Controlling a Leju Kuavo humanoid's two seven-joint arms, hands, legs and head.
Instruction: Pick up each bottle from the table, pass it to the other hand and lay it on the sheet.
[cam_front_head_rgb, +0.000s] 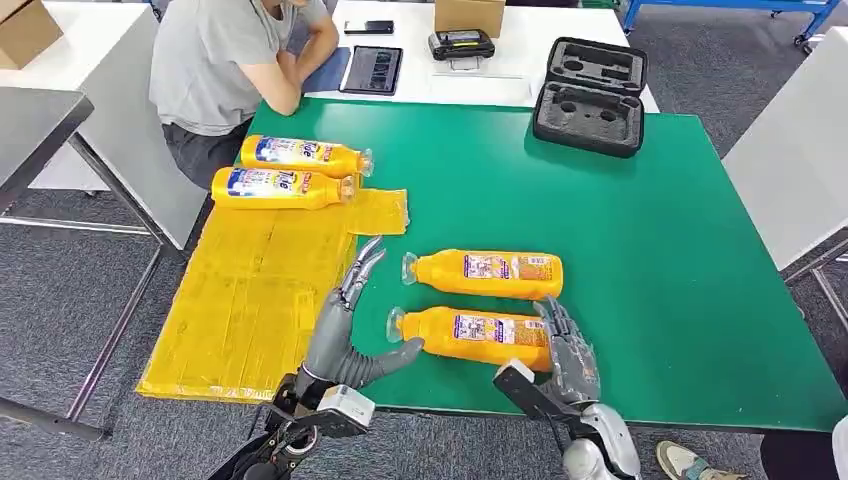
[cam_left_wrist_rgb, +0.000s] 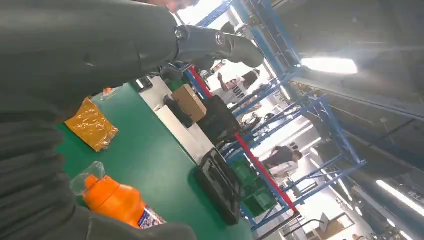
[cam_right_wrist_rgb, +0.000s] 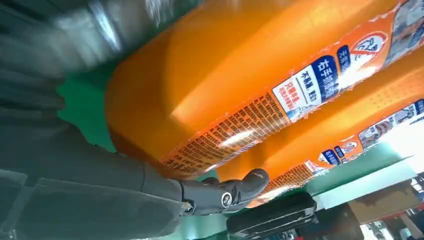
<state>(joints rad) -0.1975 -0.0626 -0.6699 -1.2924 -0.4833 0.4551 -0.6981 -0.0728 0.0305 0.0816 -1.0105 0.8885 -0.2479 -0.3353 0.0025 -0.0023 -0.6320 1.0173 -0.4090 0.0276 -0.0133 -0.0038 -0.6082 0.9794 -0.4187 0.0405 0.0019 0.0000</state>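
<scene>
Two bottles (cam_front_head_rgb: 290, 172) already lie at the far end of the sheet (cam_front_head_rgb: 250, 300). Two remain on the counter (cam_front_head_rgb: 650, 250). The right robot hand (cam_front_head_rgb: 568, 345) is open beside the base of the near bottle (cam_front_head_rgb: 470, 334), not yet lifted. The left robot hand (cam_front_head_rgb: 352, 320) waits open beside its cap.

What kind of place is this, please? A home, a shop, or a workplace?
Most likely a workplace, perhaps a robot lab in an industrial hall. Blue metal racks stand under strip ceiling lights, and a foam-lined equipment case lies open on the green table.
</scene>
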